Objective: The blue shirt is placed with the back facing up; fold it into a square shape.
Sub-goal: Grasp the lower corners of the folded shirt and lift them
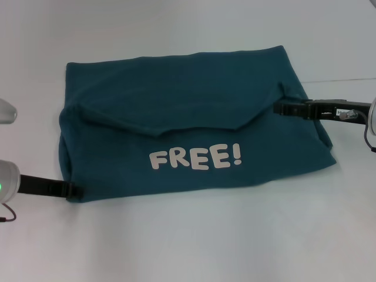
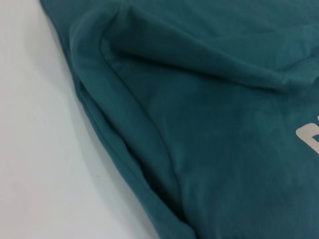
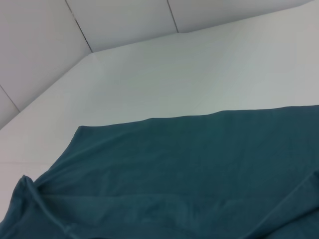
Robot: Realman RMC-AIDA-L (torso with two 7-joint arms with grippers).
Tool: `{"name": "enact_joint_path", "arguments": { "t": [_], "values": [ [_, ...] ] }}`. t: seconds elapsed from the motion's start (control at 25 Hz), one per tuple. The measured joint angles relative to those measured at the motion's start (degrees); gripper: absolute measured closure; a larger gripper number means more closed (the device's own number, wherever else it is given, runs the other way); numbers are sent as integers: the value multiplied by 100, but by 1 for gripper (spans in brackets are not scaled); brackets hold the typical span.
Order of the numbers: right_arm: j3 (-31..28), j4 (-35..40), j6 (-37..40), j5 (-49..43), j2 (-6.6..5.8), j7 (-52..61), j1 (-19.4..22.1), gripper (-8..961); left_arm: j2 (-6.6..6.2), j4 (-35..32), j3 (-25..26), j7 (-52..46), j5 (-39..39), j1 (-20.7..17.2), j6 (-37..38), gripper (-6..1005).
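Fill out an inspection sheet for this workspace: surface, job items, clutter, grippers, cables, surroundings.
Surface: plain white table.
Job items: blue shirt folded into a rough rectangle, flap across the top, white "FREE!" print facing up.
Clutter: nothing seen.
Grippers: left gripper at the shirt's near left corner; right gripper at its right edge.
Cables: dark cable by the right arm; another under the left arm.
Surroundings: pale panelled wall behind the table.

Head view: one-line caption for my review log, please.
Folded blue shirt with "FREE!" print on white table; left gripper and right gripper at its edges.
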State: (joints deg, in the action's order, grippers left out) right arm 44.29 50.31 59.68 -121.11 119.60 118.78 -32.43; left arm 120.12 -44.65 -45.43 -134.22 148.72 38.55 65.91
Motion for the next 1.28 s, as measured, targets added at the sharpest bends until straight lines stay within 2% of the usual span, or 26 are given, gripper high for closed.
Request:
{"name": "enact_joint_path", "arguments": {
  "t": [0.28, 0.48, 0.68, 0.76, 0.8, 0.92, 1.28],
  "values": [
    [0, -8, 0, 0, 2, 7, 0, 36, 63, 12, -83, 12, -57, 50, 0, 888],
    [0, 30, 75, 0, -18, 22, 57, 37, 83, 24, -95, 43, -61, 96, 37, 986],
    [0, 513, 559, -775, -166, 925, 72, 37, 70, -4, -62, 53, -63, 101, 77, 987],
    [0, 1144, 836, -1840, -141, 1809, 20, 38, 68, -12, -64, 61, -63, 97, 78, 987],
    [0, 1144, 836, -1840, -141, 1809, 20, 38, 69, -12, -69, 63, -63, 97, 75, 987],
    [-1, 1588, 1134, -3088, -75, 2586, -145, 44, 73, 2, -89, 64, -63, 109, 47, 987],
    [0, 1081, 1161, -3531, -61, 2849, -361, 73, 68, 10, -89, 64, -32, 121, 33, 986]
  ]
}}
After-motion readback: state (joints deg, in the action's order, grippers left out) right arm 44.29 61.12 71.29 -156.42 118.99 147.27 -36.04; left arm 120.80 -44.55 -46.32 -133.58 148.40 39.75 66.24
